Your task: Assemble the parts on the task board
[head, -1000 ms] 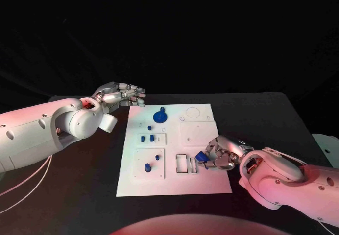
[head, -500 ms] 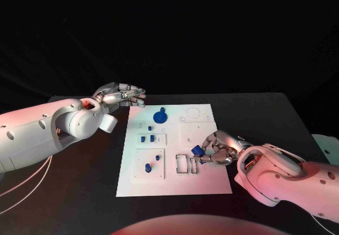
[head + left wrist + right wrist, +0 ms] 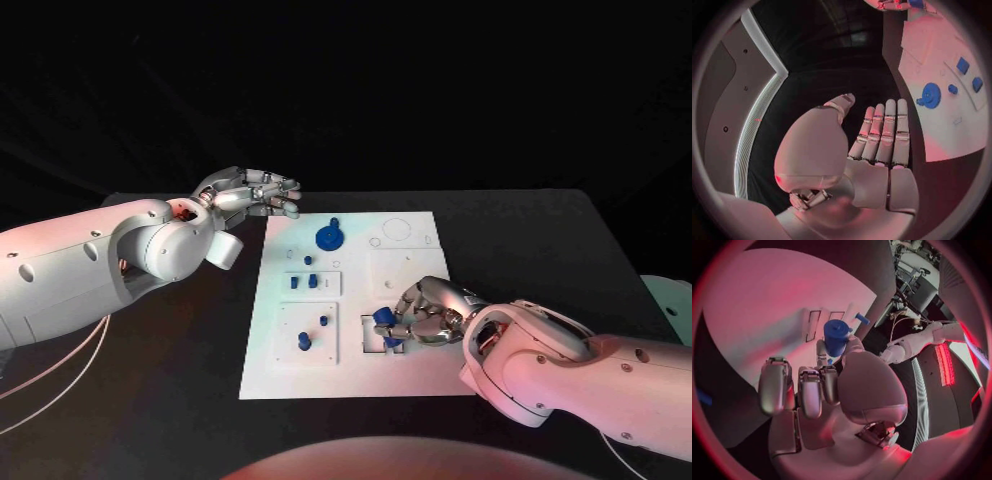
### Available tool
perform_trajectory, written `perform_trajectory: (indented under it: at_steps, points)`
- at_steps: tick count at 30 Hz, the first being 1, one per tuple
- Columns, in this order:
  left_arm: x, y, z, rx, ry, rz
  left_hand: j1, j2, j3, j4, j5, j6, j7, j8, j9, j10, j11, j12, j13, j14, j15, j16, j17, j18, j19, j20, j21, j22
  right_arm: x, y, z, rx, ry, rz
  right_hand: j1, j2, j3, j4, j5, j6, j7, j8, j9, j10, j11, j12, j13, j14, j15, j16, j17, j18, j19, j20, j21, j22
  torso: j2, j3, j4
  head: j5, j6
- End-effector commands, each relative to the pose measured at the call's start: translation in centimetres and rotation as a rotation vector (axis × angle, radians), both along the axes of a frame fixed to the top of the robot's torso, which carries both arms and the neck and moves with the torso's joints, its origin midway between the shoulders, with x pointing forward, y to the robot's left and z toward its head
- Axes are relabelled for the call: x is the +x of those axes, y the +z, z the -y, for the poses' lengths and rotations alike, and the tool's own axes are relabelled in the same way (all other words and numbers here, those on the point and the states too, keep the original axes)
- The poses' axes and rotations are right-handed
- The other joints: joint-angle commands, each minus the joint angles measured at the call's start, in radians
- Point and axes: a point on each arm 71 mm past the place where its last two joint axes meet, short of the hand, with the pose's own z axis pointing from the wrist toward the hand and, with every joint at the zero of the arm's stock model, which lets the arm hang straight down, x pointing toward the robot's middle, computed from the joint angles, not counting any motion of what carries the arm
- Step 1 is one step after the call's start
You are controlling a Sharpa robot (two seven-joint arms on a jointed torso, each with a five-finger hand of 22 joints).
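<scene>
The white task board (image 3: 418, 370) lies in the middle of the table. My right hand (image 3: 421, 322) hovers over its near right part and pinches a small blue cylindrical part (image 3: 385, 317), just above the rectangular slots (image 3: 371, 337). In the right wrist view the same blue part (image 3: 836, 336) sits between thumb and fingertips, with the slots (image 3: 814, 325) beyond it. My left hand (image 3: 254, 192) hangs off the board's far left corner, fingers straight and holding nothing (image 3: 879, 135). A blue gear (image 3: 329, 238), two blue blocks (image 3: 300, 283) and blue pegs (image 3: 304, 341) stand on the board.
Black table (image 3: 534, 240) surrounds the board, with free room to its right and left. The left wrist view shows the board (image 3: 942, 120) with the gear (image 3: 930, 94) and blocks (image 3: 962, 65) beside my left hand.
My right hand has carried the blue part a little leftward, from right beside the rectangular slots to above them. The left hand has stayed put.
</scene>
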Motion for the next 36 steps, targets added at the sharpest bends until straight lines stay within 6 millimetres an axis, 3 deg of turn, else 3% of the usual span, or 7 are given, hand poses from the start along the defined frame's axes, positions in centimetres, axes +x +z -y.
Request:
perform_trajectory:
  at_steps: [1,20,27,36]
  points:
    - [-0.1,0.1,0.3,-0.004,-0.016,0.002,-0.005,0.002,-0.005,0.0,0.002,-0.007,0.011,-0.001,0.0,-0.006,-0.001,0.005,0.0,-0.006,-0.002,0.003,0.002,0.005,0.006,0.003,-0.006,-0.001,-0.2,-0.3,-0.4,-0.005,0.014,-0.038,-0.004,0.01,-0.007,0.0,-0.007,0.068,-0.06,0.003,0.014,0.034,-0.005,0.007,0.137,0.104,-0.007,0.004,0.263,-0.008,0.031,-0.008,-0.002,0.192,0.0,0.0002,-0.0022,0.001,0.0]
    - [-0.1,0.1,0.3,-0.004,-0.021,0.0,-0.006,0.002,-0.007,0.002,0.002,-0.007,0.011,0.0,0.0,-0.007,-0.001,0.006,0.0,-0.007,-0.002,0.003,0.002,0.005,0.006,0.003,-0.006,-0.002,0.4,-0.6,-1.2,-0.062,0.063,0.015,-0.04,0.002,-0.023,0.0,-0.036,0.081,-0.063,0.007,0.02,0.038,-0.007,0.011,0.144,0.104,-0.009,0.004,0.263,-0.007,0.029,-0.009,-0.011,0.19,0.0,0.0014,-0.0018,0.006,-0.006]
    - [-0.1,0.1,0.4,-0.006,-0.024,0.0,-0.009,0.001,-0.01,0.005,0.002,-0.01,0.012,0.0,0.0,-0.008,-0.001,0.007,0.0,-0.008,-0.002,0.003,0.002,0.004,0.005,0.003,-0.006,-0.003,0.6,-0.7,-1.5,-0.073,0.074,0.034,-0.07,-0.025,-0.043,0.001,-0.049,0.079,-0.06,0.005,0.024,0.031,-0.005,-0.003,0.133,0.103,-0.007,0.003,0.258,-0.003,0.024,-0.009,-0.029,0.186,0.0,0.0013,-0.0012,0.008,-0.007]
    - [-0.1,0.1,0.4,-0.005,-0.025,-0.001,-0.012,0.001,-0.014,0.009,0.0,-0.012,0.013,0.0,0.0,-0.01,0.0,0.007,-0.001,-0.009,-0.001,0.003,0.003,0.004,0.006,0.003,-0.007,-0.004,0.8,-0.9,-1.7,-0.086,0.085,0.032,-0.081,-0.033,-0.047,0.001,-0.05,0.077,-0.059,0.004,0.026,0.024,-0.004,-0.015,0.122,0.102,-0.006,0.001,0.254,-0.001,0.021,-0.008,-0.041,0.183,-0.001,0.0013,-0.0015,0.012,-0.01]
